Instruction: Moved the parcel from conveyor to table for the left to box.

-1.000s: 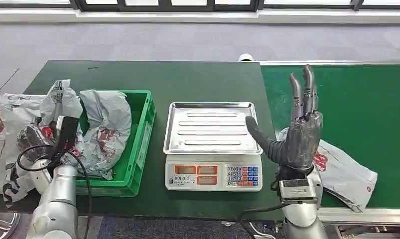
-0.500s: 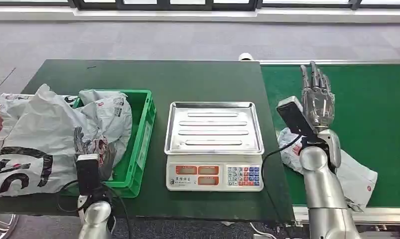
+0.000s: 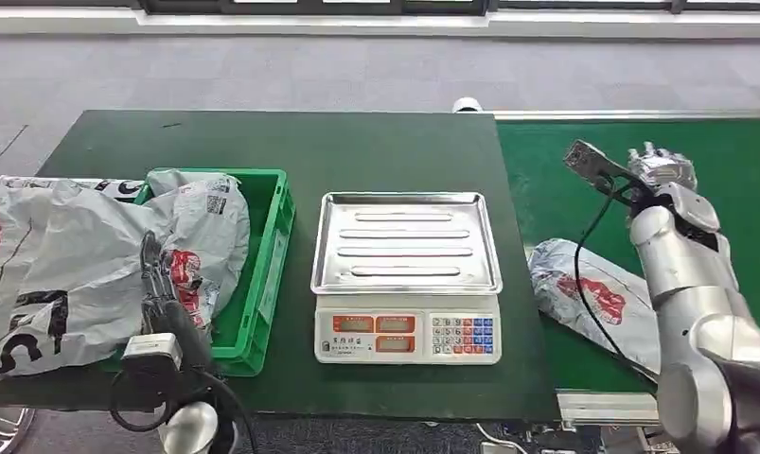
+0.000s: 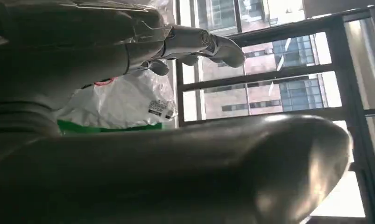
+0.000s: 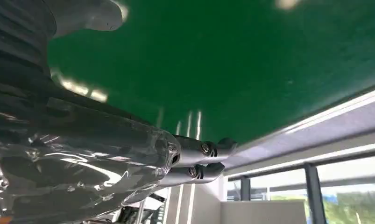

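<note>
One grey plastic parcel with a red print (image 3: pixel 589 291) lies flat on the green conveyor belt (image 3: pixel 726 180), close to the belt's near left edge and partly hidden by the silver right arm (image 3: pixel 699 303). At about one o'clock from the parcel, the right hand (image 3: pixel 662 168) hangs above bare belt, well apart from it; in the right wrist view its fingers (image 5: pixel 199 158) reach out straight over the green with nothing in them. At nine o'clock from the parcel, a silver tray scale with a keypad front (image 3: pixel 406 274) stands on the dark green surface (image 3: pixel 291 151). Farther on at nine o'clock sits a green plastic crate (image 3: pixel 270 260) stuffed with crumpled white and grey mail bags (image 3: pixel 198 227), and more such bags spill over the surface's left end. The left hand (image 3: pixel 160 293) stands at the crate's near left corner, dark fingers raised against the bags; it grips no bag.
</note>
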You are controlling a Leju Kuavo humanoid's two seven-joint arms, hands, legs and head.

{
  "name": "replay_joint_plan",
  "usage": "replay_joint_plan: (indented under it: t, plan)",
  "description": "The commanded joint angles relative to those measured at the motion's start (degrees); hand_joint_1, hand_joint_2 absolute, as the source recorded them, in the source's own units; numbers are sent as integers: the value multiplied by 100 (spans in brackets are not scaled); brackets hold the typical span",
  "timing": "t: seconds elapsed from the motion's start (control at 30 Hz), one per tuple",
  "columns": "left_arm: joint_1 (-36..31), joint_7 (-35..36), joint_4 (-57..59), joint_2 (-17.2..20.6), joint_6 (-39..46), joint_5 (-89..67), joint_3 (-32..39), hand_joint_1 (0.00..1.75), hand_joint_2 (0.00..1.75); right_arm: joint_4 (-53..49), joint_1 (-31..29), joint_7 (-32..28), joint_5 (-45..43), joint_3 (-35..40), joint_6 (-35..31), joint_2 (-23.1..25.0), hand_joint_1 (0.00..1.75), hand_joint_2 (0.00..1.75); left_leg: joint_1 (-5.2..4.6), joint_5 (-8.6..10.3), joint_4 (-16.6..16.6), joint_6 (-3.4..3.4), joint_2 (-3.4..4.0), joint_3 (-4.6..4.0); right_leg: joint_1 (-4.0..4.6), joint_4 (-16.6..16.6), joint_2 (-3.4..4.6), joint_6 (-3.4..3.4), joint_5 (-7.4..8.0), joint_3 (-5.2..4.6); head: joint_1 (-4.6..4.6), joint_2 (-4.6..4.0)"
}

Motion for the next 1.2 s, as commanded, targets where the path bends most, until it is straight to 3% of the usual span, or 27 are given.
replay_joint_plan:
  t: [0.03,0.17,0.5,0.87,1.03,1.2]
  plan:
    - [31,-124,-283,125,-417,612,-467,0,0,1294,-408,613,381,445,1161,-658,0,175,5,-2,-8,-8,5,8,7,-11,-8,-6,-1,9,0,0]
    - [-88,-58,-410,145,-518,536,-446,0,0,1349,-100,362,292,231,1821,-904,0,175,14,1,-15,-9,-18,13,16,-28,-32,-6,-2,27,0,0]
    - [-481,-160,182,80,-823,500,-312,0,0,1344,636,-240,75,-154,2391,-850,0,175,5,-4,-11,-2,-3,12,7,-17,-12,-6,-1,15,0,0]
    - [-511,-152,224,73,-861,507,-330,0,0,1335,772,-372,1,-221,2460,-864,0,175,5,-7,-11,-3,18,12,6,-15,10,-4,0,8,2,0]
    - [-754,-125,498,69,-912,536,-414,0,0,1335,1328,-619,-76,-271,2432,-825,0,175,9,-5,-9,-1,-1,12,11,-18,-6,-5,-2,15,0,0]
    - [-824,-141,692,85,-924,611,-423,0,0,1323,2081,-719,-141,-317,2017,-476,0,175,18,-8,-19,-3,2,26,20,-32,-4,-7,0,31,2,0]
